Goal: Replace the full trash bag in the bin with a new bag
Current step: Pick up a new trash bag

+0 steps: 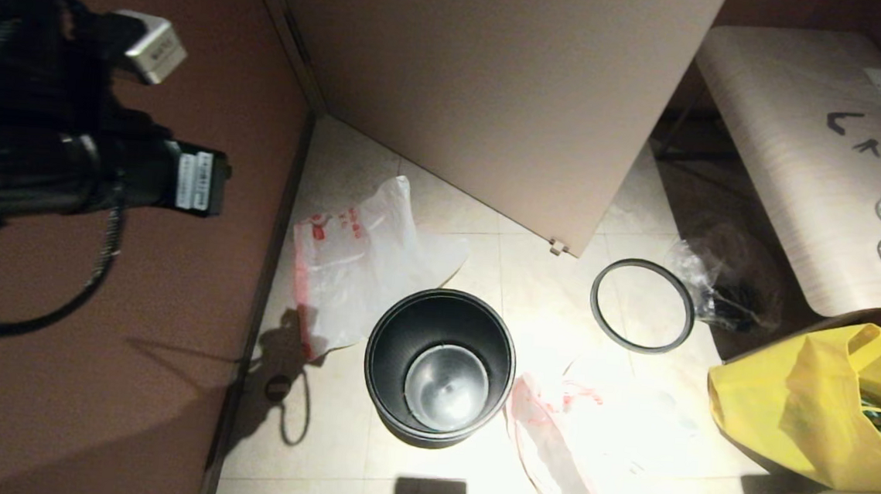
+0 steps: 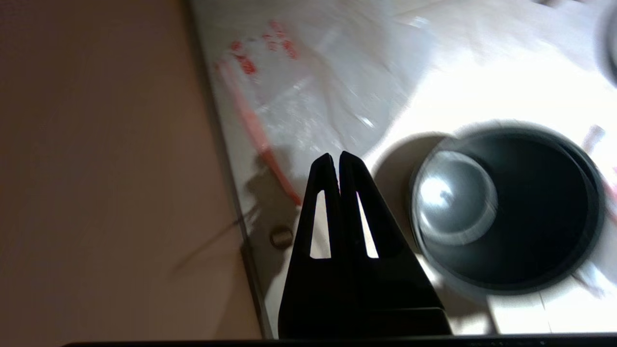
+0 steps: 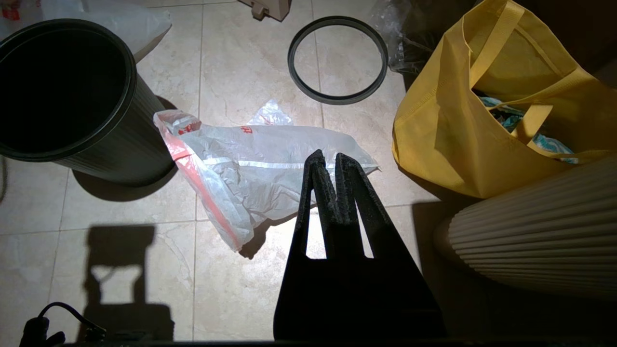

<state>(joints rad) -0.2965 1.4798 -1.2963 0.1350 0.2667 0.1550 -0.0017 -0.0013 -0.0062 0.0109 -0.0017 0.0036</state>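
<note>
Pale tiled floor (image 1: 501,267) carrying upright black bin (image 1: 440,363), flat white printed bag (image 1: 354,264) just beside, another bag (image 1: 550,448) opposite, grey ring (image 1: 642,305), yellow tote (image 1: 817,405).

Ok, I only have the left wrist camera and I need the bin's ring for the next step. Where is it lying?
Observer: The ring lies flat on the floor to the right of the bin, apart from it.
Operator: Anything else on that side?
Observer: A second white bag with a pink-red edge lies on the floor beside the bin.
Operator: Is the right gripper busy?
Observer: No, the right gripper is shut and holds nothing.
</note>
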